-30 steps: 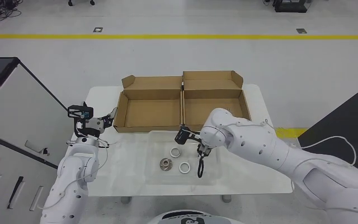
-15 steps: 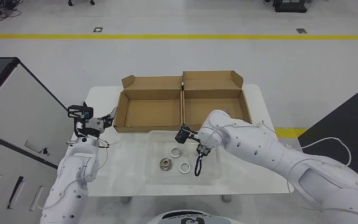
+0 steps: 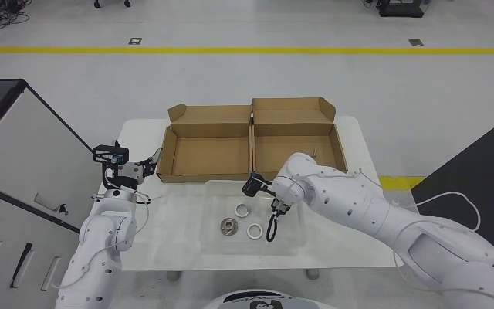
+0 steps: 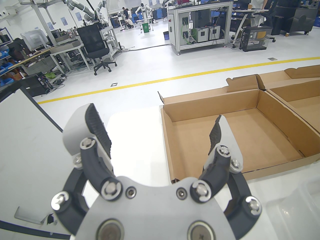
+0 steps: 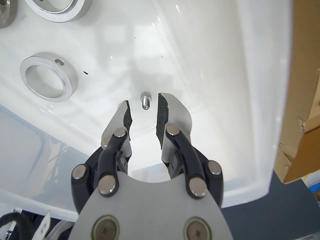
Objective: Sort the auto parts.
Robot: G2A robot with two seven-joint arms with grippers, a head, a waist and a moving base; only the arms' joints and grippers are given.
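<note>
Right gripper point(image 5: 143, 99) is shifted a touch nearer the ring point(image 3: 254, 229) than a second ago, fingers narrowly parted, nothing gripped, the small bolt point(image 5: 144, 100) lying between them on the white tray point(image 5: 212, 51); left gripper point(image 4: 155, 117) is held wide open, empty, unmoved

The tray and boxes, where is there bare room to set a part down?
The left box is bare inside. In the tray, the floor between the bolt and the wall beside the cardboard is free. It is crowded around the two rings, the metal hub and the open right claw.
</note>
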